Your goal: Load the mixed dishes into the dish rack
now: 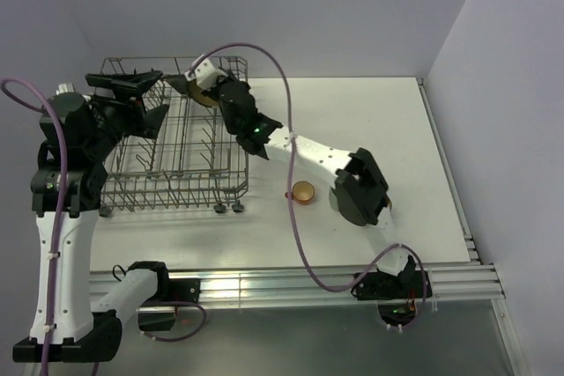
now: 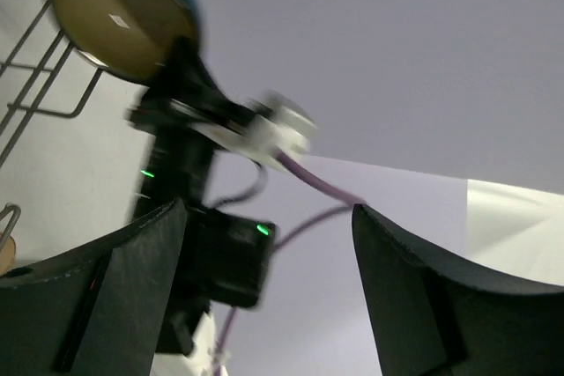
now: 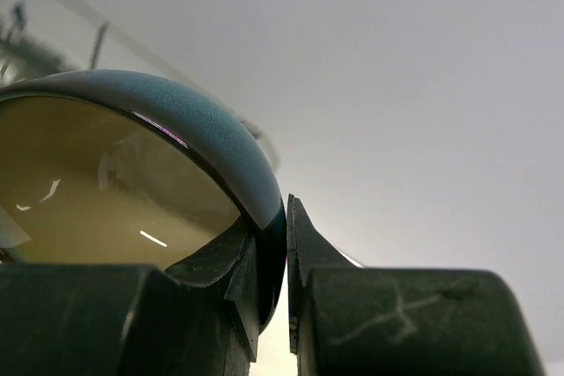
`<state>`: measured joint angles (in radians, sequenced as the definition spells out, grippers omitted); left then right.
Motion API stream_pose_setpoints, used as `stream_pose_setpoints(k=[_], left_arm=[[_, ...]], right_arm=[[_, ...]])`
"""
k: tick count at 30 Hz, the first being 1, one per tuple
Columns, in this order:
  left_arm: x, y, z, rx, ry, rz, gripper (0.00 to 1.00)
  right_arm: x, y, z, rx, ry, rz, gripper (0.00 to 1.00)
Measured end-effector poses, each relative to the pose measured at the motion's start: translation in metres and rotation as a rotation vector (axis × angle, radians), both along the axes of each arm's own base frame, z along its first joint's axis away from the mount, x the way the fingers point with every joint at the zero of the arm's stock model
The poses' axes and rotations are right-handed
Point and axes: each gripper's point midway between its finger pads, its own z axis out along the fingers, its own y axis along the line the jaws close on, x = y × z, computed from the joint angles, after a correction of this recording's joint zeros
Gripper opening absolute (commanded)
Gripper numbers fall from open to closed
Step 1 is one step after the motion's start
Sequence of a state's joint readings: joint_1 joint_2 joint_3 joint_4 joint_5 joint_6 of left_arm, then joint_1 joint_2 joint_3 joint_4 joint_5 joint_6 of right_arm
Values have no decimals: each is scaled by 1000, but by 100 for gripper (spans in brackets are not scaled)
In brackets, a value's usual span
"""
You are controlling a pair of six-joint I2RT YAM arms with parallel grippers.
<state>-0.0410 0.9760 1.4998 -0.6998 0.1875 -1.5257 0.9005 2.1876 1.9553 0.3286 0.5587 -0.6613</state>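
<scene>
The grey wire dish rack (image 1: 176,173) stands at the table's back left. My right gripper (image 1: 216,94) reaches over the rack's back right corner and is shut on the rim of the blue bowl with tan inside (image 1: 204,99). In the right wrist view the fingers (image 3: 264,261) pinch the bowl's rim (image 3: 203,129). My left gripper (image 1: 164,92) is open and empty above the rack's back left, pointing at the bowl. In the left wrist view the bowl (image 2: 123,19) is seen at the top left beyond the gripper (image 2: 269,209). More dishes, one grey-green, are partly hidden under my right arm's elbow.
A small orange-brown cup (image 1: 302,192) stands upright on the white table, just right of the rack's front right corner and under my right arm. The rack's wire tines (image 2: 35,85) show at the left of the left wrist view. Walls close the back and right.
</scene>
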Motion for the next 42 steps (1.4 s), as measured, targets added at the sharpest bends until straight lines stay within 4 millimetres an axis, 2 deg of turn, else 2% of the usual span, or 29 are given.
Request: stream_pose_setpoints(k=[4,6,9,11,13,17,23,31,42], left_arm=[[4,-4,-31,-153,81,14,79],[8,-7,-36,-217,115,20,79],[16,-11,-29,-286,127,20,79],[22,-15,-20,-327,118,16,78],[28,-19,-11,-364,108,10,76],[31,-28,-5,-402,99,-1,73],[35,-40,0,-421,87,-21,72],[47,-41,-4,-420,94,2,69],[61,-59,-10,-415,151,-52,62]], right_arm=[[-26,-41,54,130,-40,-46,0],[-40,-60,86,210,-82,-60,0],[-62,-79,126,307,-143,-61,0],[-77,-82,144,358,-174,-43,0],[-91,-81,152,386,-188,-18,0],[-111,-68,149,398,-188,29,0],[-119,-53,123,347,-160,66,0],[-124,-52,113,355,-171,80,0],[-127,-67,107,345,-209,41,0]])
